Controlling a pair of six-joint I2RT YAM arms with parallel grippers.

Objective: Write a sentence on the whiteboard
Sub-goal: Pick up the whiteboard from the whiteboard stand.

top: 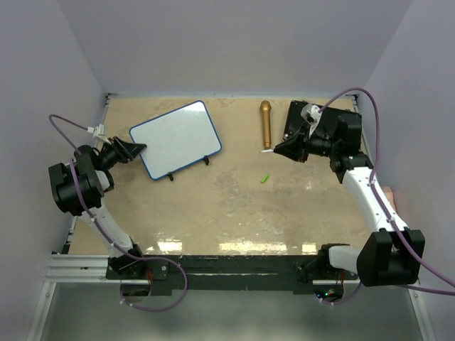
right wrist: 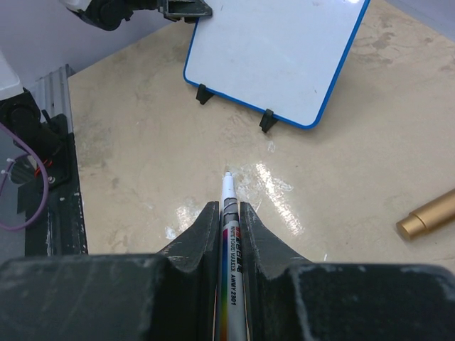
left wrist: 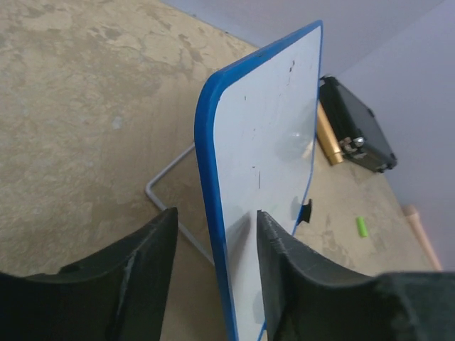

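Evidently the step in hand is steadying the whiteboard [top: 178, 138] so it can be written on. The left end effector [left wrist: 215, 217] stands spread around the board's blue rim, one finger behind it and one in front of the white face. A gap shows on the back side, so nothing is pinched yet. To do this well, the fingers should meet squarely on the rim, clear of the writing area, and squeeze gently (the board leans on a thin wire stand [left wrist: 167, 188] just behind those fingers and would probably slide on the desk [top: 234, 213] if shoved).

The right end effector [right wrist: 227, 206] is pressed together on a marker [right wrist: 228, 188], whose bare white tip sticks out ahead of the fingertips. The board lies well ahead of that tip, its two black clips [right wrist: 267, 121] on the nearest edge. The tip should meet the face only once the board is firmly held.

I cannot tell whether the front left finger touches the face, nor whether the faint specks there are ink or dirt. The board's lower corner is cut off below the left fingers. A small green piece [top: 264, 178] near the right end effector may be the marker's cap, but it is too small to be sure.
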